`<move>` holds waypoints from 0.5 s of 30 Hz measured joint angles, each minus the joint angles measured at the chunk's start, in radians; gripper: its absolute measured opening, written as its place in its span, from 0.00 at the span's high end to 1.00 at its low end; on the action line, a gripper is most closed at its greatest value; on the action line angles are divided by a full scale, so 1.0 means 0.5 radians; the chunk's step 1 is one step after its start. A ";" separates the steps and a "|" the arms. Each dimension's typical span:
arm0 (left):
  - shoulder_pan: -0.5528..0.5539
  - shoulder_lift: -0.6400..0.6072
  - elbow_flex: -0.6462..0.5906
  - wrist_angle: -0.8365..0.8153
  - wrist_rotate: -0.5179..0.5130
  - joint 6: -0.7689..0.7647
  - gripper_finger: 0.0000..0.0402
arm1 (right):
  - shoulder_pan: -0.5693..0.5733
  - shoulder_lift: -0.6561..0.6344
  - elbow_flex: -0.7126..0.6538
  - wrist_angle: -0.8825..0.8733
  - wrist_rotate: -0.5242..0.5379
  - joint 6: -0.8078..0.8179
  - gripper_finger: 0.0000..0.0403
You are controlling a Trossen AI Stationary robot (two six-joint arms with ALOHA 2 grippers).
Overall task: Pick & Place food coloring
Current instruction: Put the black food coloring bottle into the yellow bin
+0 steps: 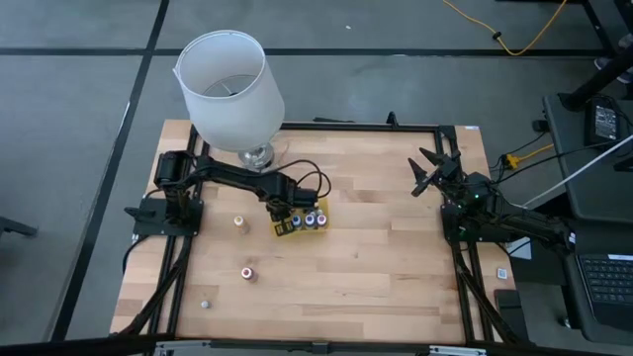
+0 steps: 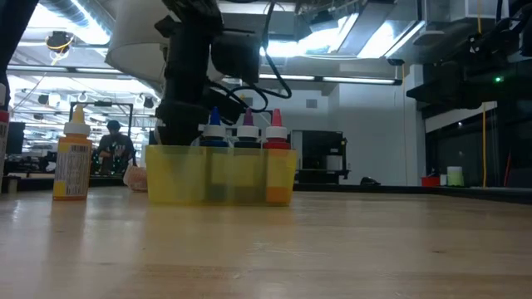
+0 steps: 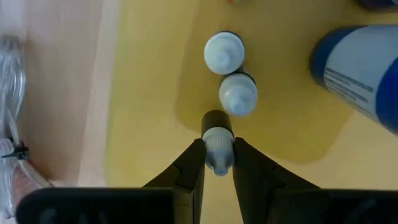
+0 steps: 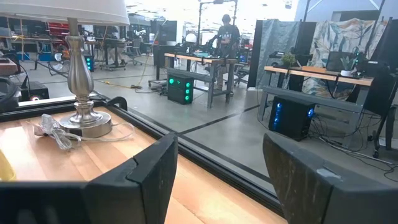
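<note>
Left gripper (image 3: 218, 163) sits over the yellow tray (image 1: 297, 223) near the middle of the bench (image 1: 376, 267), jaws closed on the white cap of a small food coloring bottle (image 3: 217, 142) with a dark collar. The bottle hangs over the tray's floor. Two more white-capped bottles (image 3: 231, 73) stand upright in the tray just beyond it, side by side and nearly touching. A blue bottle (image 3: 357, 68) stands upright at one side of the tray.

Low view: the tray holds bottles with blue (image 2: 214, 133), purple (image 2: 247, 131) and red (image 2: 277, 133) tops standing in a row above its rim.

Loose on the bench: one orange-topped bottle (image 1: 238, 222) upright just left of the tray, one red-capped bottle (image 1: 247, 273) nearer the front edge, one small whitish bottle (image 1: 205, 305) by the front-left corner.

White lampshade (image 1: 229, 89) on its metal lamp base (image 1: 256, 154) stands at the back edge, left of centre.

Right gripper (image 1: 431, 170) rests near the back-right corner, jaws open, holding nothing.
</note>
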 joint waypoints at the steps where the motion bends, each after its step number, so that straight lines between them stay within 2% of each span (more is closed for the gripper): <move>1: 0.000 0.000 0.000 0.001 0.000 0.000 0.84 | 0.000 0.000 0.000 0.000 0.000 0.000 0.41; 7: 0.000 0.000 0.000 -0.008 0.010 0.031 0.78 | 0.001 0.000 0.000 0.000 0.000 0.001 0.41; 15: 0.000 -0.024 0.000 -0.017 0.007 0.014 0.59 | 0.001 0.000 0.000 0.000 0.000 0.000 0.41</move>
